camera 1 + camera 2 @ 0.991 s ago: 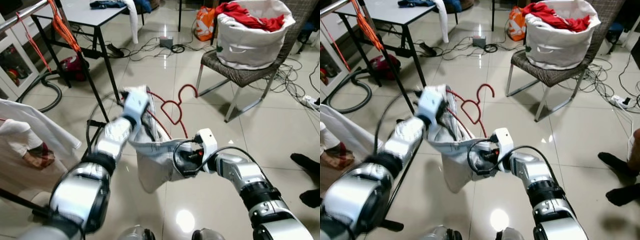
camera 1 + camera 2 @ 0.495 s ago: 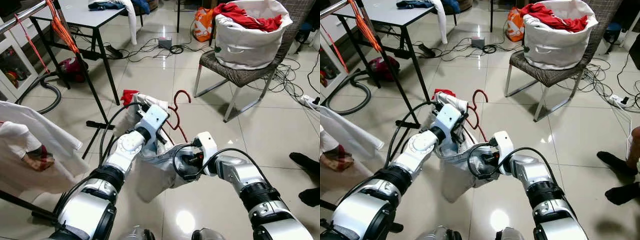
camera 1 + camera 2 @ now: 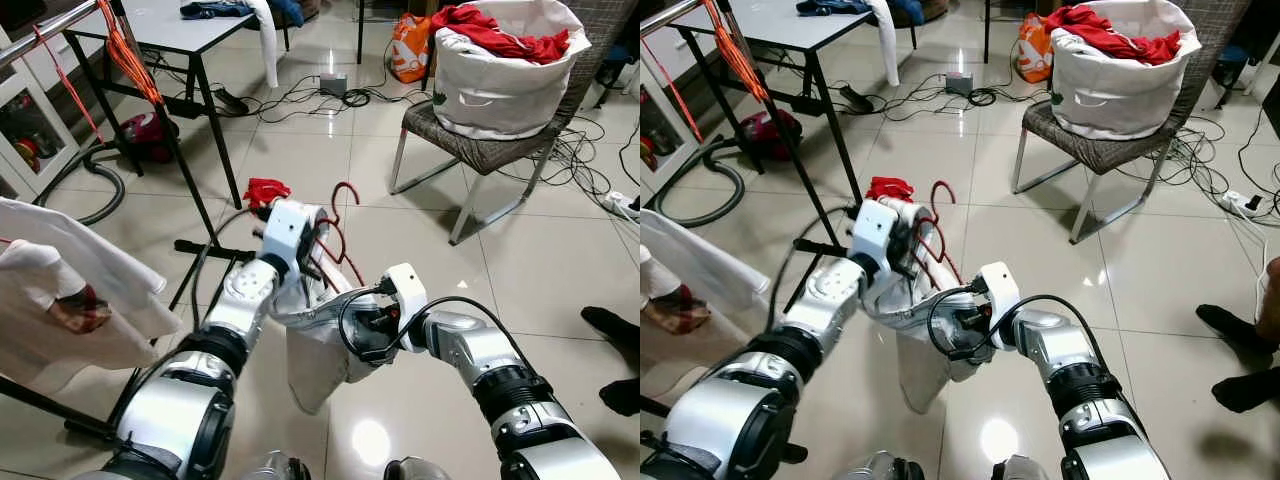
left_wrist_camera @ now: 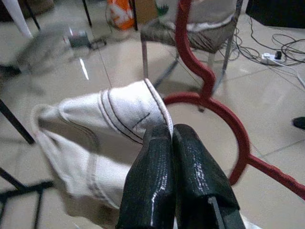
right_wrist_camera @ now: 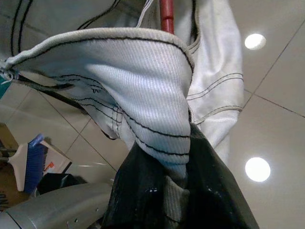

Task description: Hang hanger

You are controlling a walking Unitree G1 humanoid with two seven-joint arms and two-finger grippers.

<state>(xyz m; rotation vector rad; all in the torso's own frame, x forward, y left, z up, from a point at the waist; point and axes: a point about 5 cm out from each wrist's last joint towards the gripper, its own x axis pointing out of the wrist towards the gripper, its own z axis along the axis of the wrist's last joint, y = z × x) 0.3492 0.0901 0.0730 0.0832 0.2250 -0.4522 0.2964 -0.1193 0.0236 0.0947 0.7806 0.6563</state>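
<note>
Holding a white garment (image 3: 320,340) between them above the glossy tiled floor (image 3: 520,260), the two silver arms meet in the middle of the left eye view: the left claw (image 3: 308,250) is at the upper edge of the cloth and the right claw (image 3: 355,328) grips it lower, just beside. The garment is a thick ribbed cotton with dark stitch lines and it hangs down in a long fold. A red hanger (image 3: 338,225), thin and curved, rises out of the cloth right at the left claw, with its hook pointing up and away from the robot. On the far left a white shirt (image 3: 70,290) hangs on a rack; behind stand a wicker chair (image 3: 480,150) with a white fabric basket (image 3: 500,70) of red clothes, and a white counter (image 3: 170,30) on black legs. In the right eye view the same scene appears, with a small red cloth (image 3: 887,187) on the floor just behind the left arm. In the left wrist view the two smooth black fingers (image 4: 152,186) are pressed together on the stitched hem of the garment, and the hanger's round neck curves just beside them, touching the cloth. In the right wrist view the black fingers (image 5: 138,191) are clamped on a bunched fold of the garment, and the red hanger bar goes into the cloth above.
</note>
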